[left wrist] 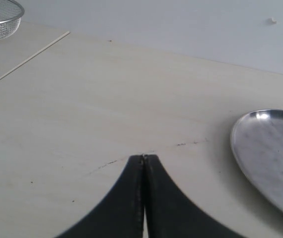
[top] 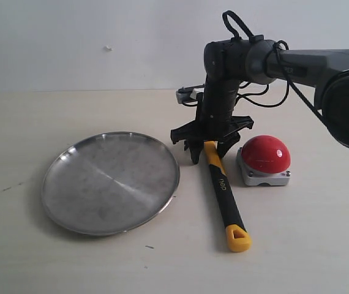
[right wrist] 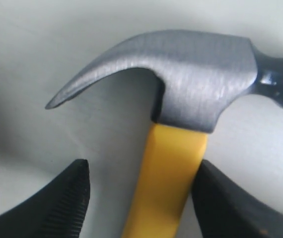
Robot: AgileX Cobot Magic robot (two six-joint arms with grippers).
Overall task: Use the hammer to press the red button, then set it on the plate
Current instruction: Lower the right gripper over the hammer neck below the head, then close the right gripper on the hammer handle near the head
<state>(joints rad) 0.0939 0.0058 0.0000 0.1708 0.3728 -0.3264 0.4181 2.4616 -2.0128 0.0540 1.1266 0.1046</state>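
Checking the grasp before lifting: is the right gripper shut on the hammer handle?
No, the right gripper straddles the hammer with its jaws apart, a gap showing beside the yellow handle.

I see plate [top: 110, 182] on left of tabletop [top: 52, 257]. Just right of it lies hammer [top: 226, 196], handle end toward front, neck at back between jaws of right pincer [top: 210, 153]. Right of hammer, not touching: red button [top: 265, 153].
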